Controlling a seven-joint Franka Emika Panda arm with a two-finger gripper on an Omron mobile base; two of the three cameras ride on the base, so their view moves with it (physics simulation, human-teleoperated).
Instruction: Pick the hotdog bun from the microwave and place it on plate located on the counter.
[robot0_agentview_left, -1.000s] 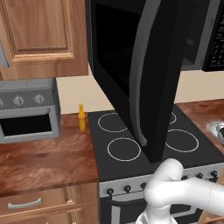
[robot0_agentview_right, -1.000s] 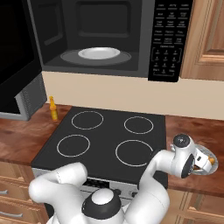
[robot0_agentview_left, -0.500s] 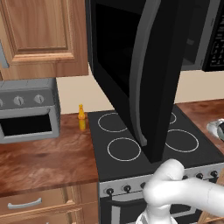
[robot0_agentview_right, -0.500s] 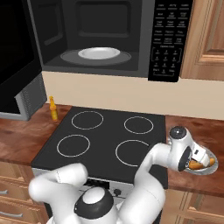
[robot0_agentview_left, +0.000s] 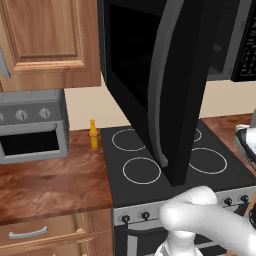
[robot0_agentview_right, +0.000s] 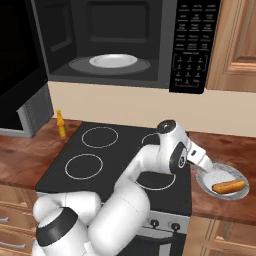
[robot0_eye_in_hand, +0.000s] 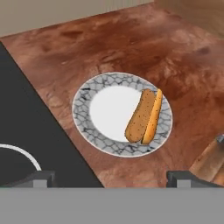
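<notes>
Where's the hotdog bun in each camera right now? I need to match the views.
Left base view: I can't make it out.
Right base view: hotdog bun lies on the plate, lower right, on the counter.
Hand view: bun on the plate's right half, centre.
Shared landmark: the black stovetop.

Hotdog bun (robot0_eye_in_hand: 144, 117) on plate (robot0_eye_in_hand: 87, 105), plate on counter (robot0_eye_in_hand: 131, 48) right of stovetop (robot0_agentview_right: 100, 160), microwave (robot0_agentview_right: 150, 45) above.
</notes>
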